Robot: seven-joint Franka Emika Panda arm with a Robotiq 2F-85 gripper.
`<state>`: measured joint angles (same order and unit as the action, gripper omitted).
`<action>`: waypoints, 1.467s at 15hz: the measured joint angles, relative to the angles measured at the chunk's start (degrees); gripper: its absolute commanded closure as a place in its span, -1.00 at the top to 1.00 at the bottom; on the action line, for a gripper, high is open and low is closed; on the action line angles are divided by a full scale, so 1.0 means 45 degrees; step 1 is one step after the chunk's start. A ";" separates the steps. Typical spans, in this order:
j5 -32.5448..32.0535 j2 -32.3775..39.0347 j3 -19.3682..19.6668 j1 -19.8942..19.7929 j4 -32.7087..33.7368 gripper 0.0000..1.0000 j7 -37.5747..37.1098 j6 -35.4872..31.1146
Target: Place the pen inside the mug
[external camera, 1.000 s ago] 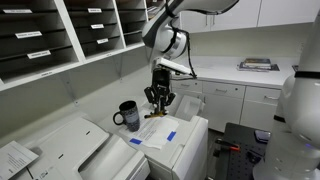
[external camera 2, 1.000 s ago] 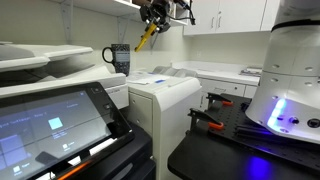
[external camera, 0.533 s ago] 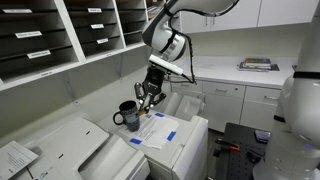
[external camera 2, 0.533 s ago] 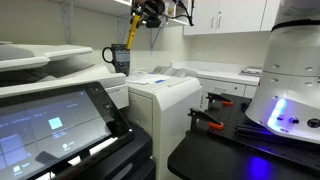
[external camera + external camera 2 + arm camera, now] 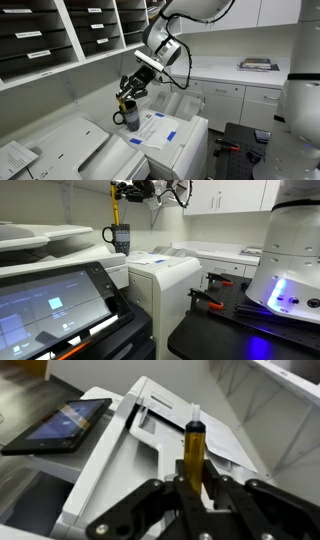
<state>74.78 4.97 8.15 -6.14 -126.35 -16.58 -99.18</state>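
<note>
The gripper point(image 5: 122, 192) pinches the pen point(image 5: 115, 213) tight. The pen hangs straight down, tip at six o'clock, right over the mug point(image 5: 118, 238). If it drops a bit off, it could hit the rim, bounce out, or tip the mug.

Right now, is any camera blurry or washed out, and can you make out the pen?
Wrist view: the fingers, close to the lens, are soft and dark; the pen is fairly sharp. In an exterior view the foreground touchscreen is out of focus, a violet glow tints the white machine, and the pen is thin but distinct above the mug.
</note>
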 measured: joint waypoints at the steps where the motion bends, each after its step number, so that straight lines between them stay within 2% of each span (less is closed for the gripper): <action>1: 0.0499 0.0137 0.0008 -0.0044 0.0095 -0.89 -0.0360 0.0041; 7: 0.2739 0.0605 0.0070 -0.0402 0.0449 -0.89 -0.2641 0.1070; 11: 0.3741 0.0633 0.0196 -0.0509 0.0470 -0.89 -0.2806 0.0374; 17: 0.3789 0.0858 0.0260 -0.0549 0.0465 -0.89 -0.2884 -0.0796; 22: 0.3792 0.1729 0.0267 -0.0550 0.0482 -0.89 -0.3378 -0.1599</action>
<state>91.85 12.75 9.35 -8.61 -124.18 -31.78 -106.38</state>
